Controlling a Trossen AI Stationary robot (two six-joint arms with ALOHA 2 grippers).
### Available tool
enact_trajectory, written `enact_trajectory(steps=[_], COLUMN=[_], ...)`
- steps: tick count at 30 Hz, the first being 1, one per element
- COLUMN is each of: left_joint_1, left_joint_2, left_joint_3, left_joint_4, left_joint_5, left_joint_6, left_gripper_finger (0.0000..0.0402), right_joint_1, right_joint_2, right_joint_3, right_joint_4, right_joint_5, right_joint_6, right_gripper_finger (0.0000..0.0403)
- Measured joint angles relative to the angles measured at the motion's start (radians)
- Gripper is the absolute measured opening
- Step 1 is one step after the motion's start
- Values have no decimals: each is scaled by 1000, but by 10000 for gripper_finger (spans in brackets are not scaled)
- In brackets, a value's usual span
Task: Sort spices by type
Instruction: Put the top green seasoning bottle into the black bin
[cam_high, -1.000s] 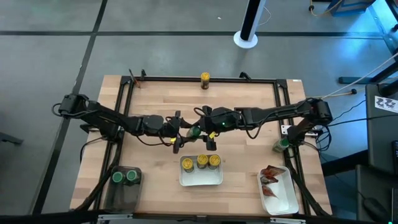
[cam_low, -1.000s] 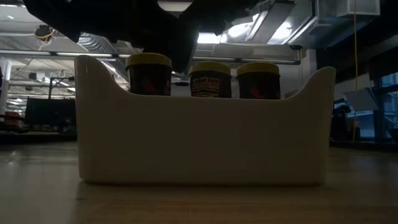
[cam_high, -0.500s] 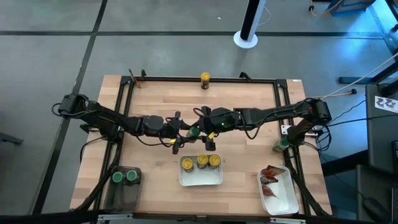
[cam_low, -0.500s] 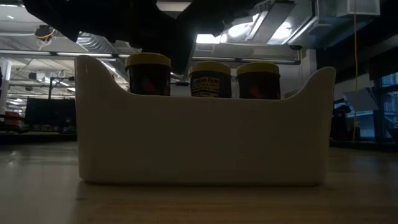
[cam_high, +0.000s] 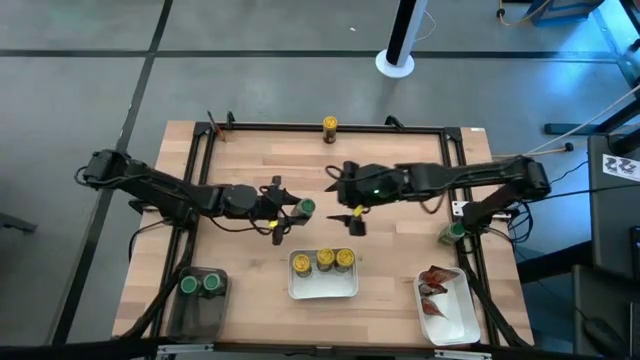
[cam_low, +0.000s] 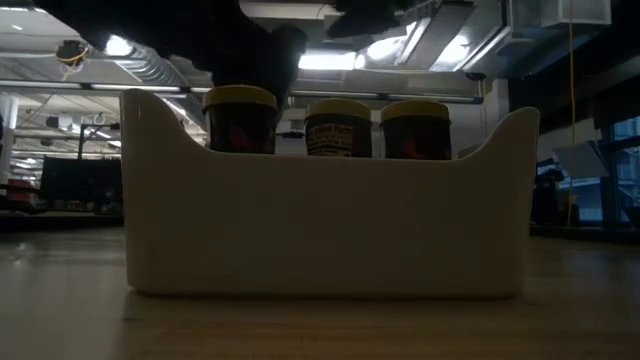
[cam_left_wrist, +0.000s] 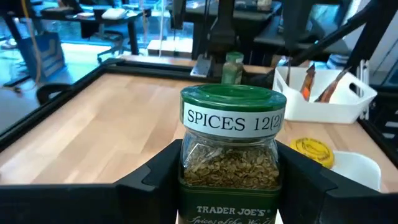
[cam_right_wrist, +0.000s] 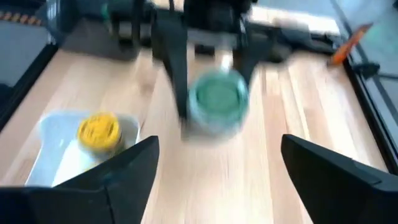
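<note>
A small jar with a green cap, labelled "SPICES", stands upright in my left gripper above mid-table. My right gripper is open, a short way toward the table's right of the jar and facing it. Its wrist view shows the green cap between the left arm's fingers. Three yellow-capped jars stand in a white tray near the front edge. They show over its wall in the low view. Two green-capped jars sit in the dark bin. My left gripper pinches the jar's glass body, just under the green cap, between its two fingers. The fingers come level from the table's left, one on each side. The jar stays upright; its base is out of view.
A white tray with red-orange packets lies at the near right corner. One yellow-capped jar stands at the far edge. A green-capped jar stands by the right rail. Bare wood lies between the arms and the far edge.
My right gripper, which held the green-capped jar, has drawn back toward the table's right and now stands apart from it. My left gripper has taken over the jar and shifted slightly toward the table's left.
</note>
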Motion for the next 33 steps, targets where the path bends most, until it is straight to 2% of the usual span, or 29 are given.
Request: enact_trajectory(steps=[3,6,14,18,22,28,33], left_joint_1=[-36,-85,-249,-333,-419,-558,-661], left_joint_2=[-57,-109,-169,-168,-166,-166,-118], left_joint_3=[24,63,224,264,292,313,316], left_joint_4=[-123,-250,-567,-585,-590,-598,-597], left_joint_5=[-59,-125,-239,-253,-281,-366,-487], left_joint_6=[-16,-43,-180,-243,-341,-532,-624], left_gripper_finger=[183,183,183,183,183,183,183], right_joint_1=[0,0,0,0,0,-1,-1], right_joint_2=[-68,-145,-276,-290,-290,-288,-276], right_joint_3=[-5,-52,-332,-417,-430,-431,-431], right_joint_4=[-101,-129,59,151,201,216,228], right_joint_5=[0,1,11,11,8,-7,-7], right_joint_6=[2,9,42,57,55,33,29], right_gripper_finger=[341,341,342,342,342,342,342])
